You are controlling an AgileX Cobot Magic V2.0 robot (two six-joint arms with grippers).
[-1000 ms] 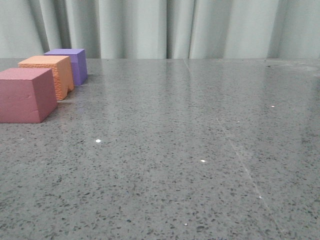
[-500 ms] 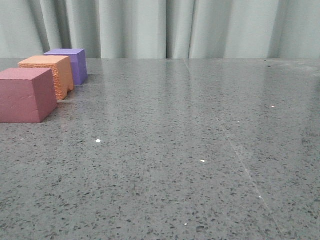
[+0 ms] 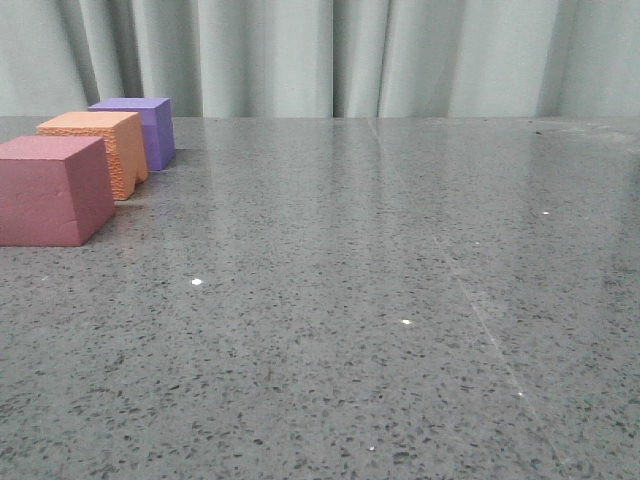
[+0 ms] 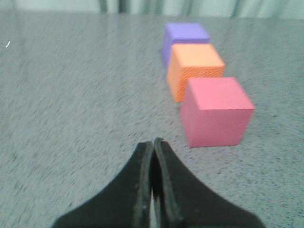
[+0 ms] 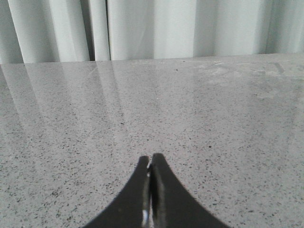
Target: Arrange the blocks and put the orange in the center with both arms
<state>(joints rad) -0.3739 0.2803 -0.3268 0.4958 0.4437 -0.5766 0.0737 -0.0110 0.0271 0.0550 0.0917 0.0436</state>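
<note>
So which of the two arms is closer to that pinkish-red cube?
The left. Its shut end effector has the pinkish-red cube close ahead, slightly to one side. The right end effector's camera shows only bare table, no cubes.

I'm looking across a grey speckled stone table [image 3: 380, 300], glossy enough to mirror the pale curtain folds behind it. Three foam cubes sit directly on it at the far left, lined up front to back: the pinkish-red cube [image 3: 52, 190] nearest me, the orange cube [image 3: 100, 150] behind it, and the purple cube [image 3: 140, 128] farthest back. From the left wrist view they stand close together in a row; I can't tell whether neighbours touch. A few tiny white specks [image 3: 196, 282] dot the tabletop.
</note>
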